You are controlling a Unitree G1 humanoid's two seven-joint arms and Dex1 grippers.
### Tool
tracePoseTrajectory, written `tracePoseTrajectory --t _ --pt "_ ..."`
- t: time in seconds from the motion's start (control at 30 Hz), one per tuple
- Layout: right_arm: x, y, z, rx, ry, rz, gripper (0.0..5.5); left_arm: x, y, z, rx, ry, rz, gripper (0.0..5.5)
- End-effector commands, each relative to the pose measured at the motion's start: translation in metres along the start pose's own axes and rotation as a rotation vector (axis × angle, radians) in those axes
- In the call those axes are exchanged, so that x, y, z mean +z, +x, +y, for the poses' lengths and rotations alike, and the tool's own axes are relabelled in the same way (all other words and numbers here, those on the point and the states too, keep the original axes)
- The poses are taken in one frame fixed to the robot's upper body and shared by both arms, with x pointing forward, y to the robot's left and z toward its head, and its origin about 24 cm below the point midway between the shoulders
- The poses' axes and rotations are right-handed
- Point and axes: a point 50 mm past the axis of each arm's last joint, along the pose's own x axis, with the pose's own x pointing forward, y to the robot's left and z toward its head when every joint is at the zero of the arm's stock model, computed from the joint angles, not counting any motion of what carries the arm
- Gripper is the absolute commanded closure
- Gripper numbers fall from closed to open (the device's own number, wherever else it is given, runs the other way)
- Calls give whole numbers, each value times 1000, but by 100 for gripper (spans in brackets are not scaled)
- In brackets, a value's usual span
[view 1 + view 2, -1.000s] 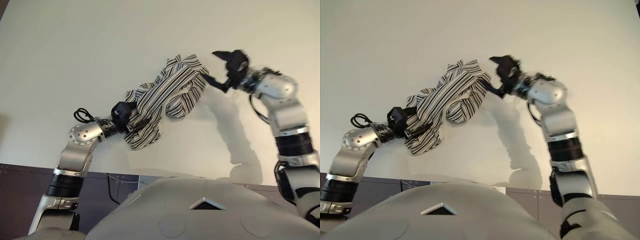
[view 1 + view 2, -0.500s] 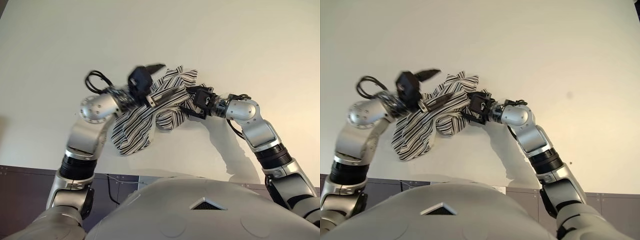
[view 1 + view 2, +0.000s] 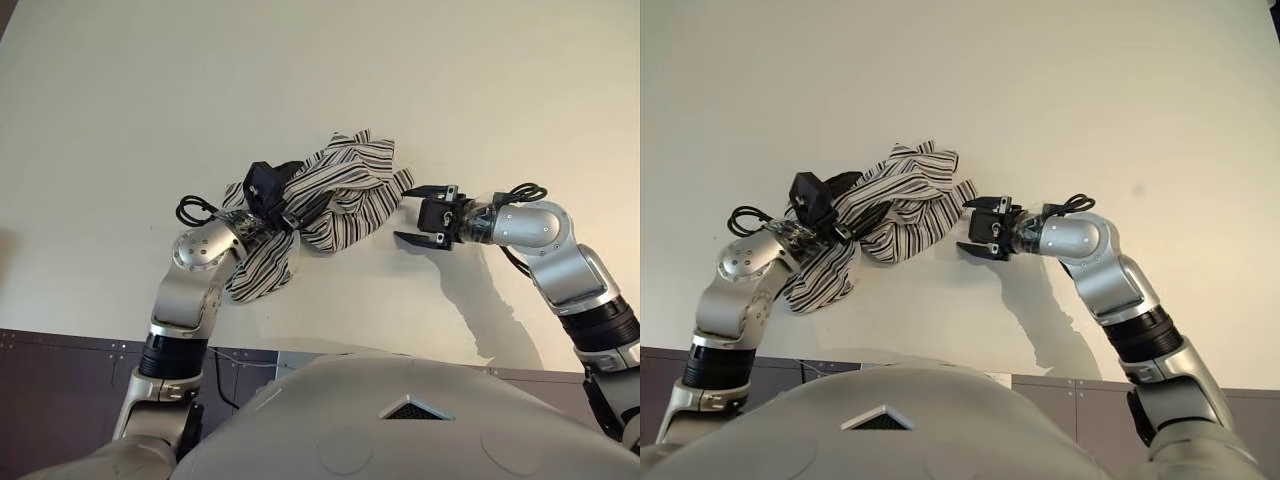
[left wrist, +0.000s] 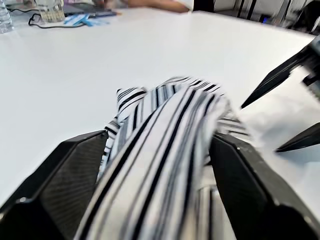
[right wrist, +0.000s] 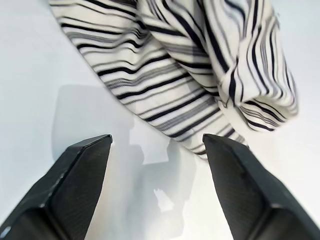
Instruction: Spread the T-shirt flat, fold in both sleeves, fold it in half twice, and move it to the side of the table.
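- Nearest you, a loose end of the T-shirt (image 3: 320,195) lies at 7 o'clock, beside your left forearm. The whole thing is bunched into a striped rope on the white table (image 3: 500,80), not flat.
- Your left gripper (image 3: 277,205) is clamped on the T-shirt at the bundle's 9 o'clock side. The left wrist view confirms it: a striped band runs straight between both fingers (image 4: 60,180).
- Long axis: 7 o'clock to 1 o'clock in the head views, ending in a folded hump at 1 o'clock.
- Your right gripper (image 3: 402,213) sits at 3 o'clock of the bundle, just beside it and pointing to 9 o'clock, with jaws wide and holding nothing. The right wrist view adds bare table between its fingers (image 5: 80,175) and the striped hem just past the tips.
- The left wrist view also catches those two spread fingers beyond the cloth.
- Farthest, at the table's far edge in the left wrist view: a clear cup (image 4: 50,9) and some blue items (image 4: 82,19), too blurred to name.
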Motion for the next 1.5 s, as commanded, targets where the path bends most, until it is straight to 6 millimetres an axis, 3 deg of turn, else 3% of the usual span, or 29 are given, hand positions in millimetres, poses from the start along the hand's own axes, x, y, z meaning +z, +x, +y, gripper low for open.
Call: tracePoseTrajectory --t 0.03,0.17,0.37,0.43,0.53,0.63,0.7,0.8,0.9,1.13,1.23,1.33,1.5 --pt "38 10 -35 -166 86 -180 214 -5 -9 -5 -39 12 69 190" --pt "20 32 -31 -187 -19 -68 214 -6 -1 22 100 25 100 190" --pt "-15 46 -30 -271 -106 92 214 15 11 26 87 47 22 190" --pt "-11 53 -36 -321 -94 73 214 1 14 33 114 105 119 190" --pt "-9 66 -57 -536 98 65 214 -16 14 34 89 133 204 190" --pt "9 59 -74 -669 319 -126 214 -42 2 33 54 240 352 190" --pt "13 48 -76 -666 298 -186 214 -52 -2 36 69 293 406 190" --pt "9 43 -55 -482 91 -164 214 -44 5 37 92 279 334 190" --pt "8 42 -30 -322 19 -164 214 -31 11 33 73 223 231 190" --pt "19 59 -21 -266 23 -175 214 -31 7 25 -9 177 220 190" --pt "2 69 -5 -120 -16 -32 214 -30 8 24 -38 189 218 190" --pt "-22 52 7 33 -45 124 214 -25 8 35 33 210 206 190" --pt "-18 2 9 201 -98 145 214 -31 -4 55 204 215 239 190"
